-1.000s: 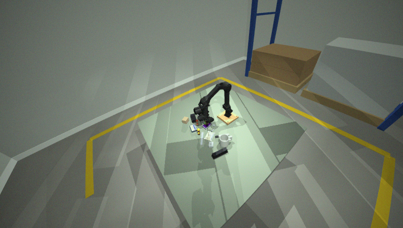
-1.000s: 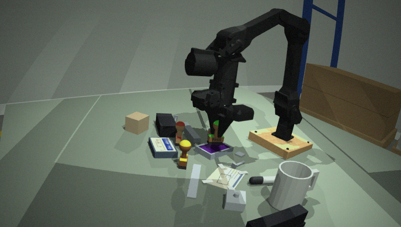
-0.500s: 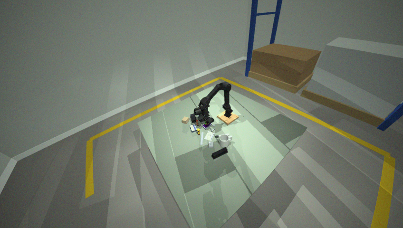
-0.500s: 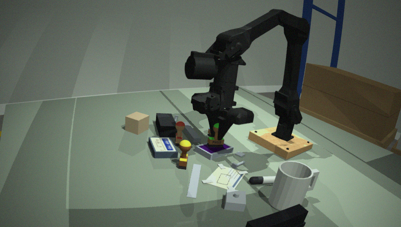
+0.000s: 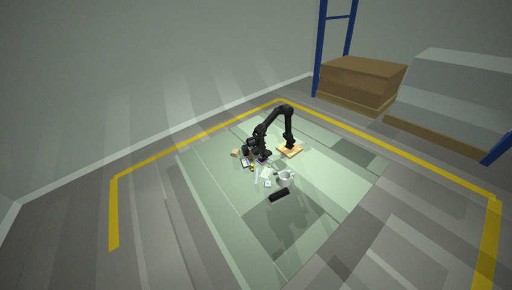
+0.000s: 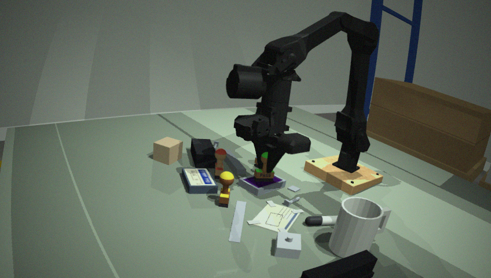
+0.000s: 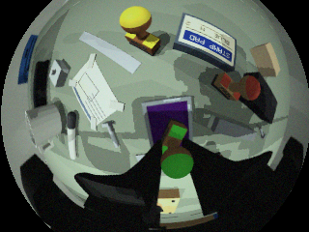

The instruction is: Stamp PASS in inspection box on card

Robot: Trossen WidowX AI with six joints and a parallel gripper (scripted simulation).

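Observation:
My gripper [image 6: 267,165] [image 7: 172,142] is shut on the green-topped PASS stamp [image 6: 264,174] [image 7: 177,163], which stands upright. The stamp is over the rear part of the open purple ink pad [image 6: 248,186] [image 7: 166,110] [image 5: 262,160], its base at the ink surface. Its underside is hidden, so I cannot tell how firmly it touches. The pale card [image 6: 264,216] [image 7: 104,90] [image 5: 265,173] lies taped down in front of the pad. Its outlined box shows no print.
A red-topped stamp [image 6: 220,161] [image 7: 251,88], a yellow-topped stamp [image 6: 226,179] [image 7: 135,18] and a closed pad case [image 6: 203,189] stand left of the pad. A pale strip [image 6: 237,220] lies left of the card. A marker [image 6: 314,220] and mug [image 6: 354,234] are right of it.

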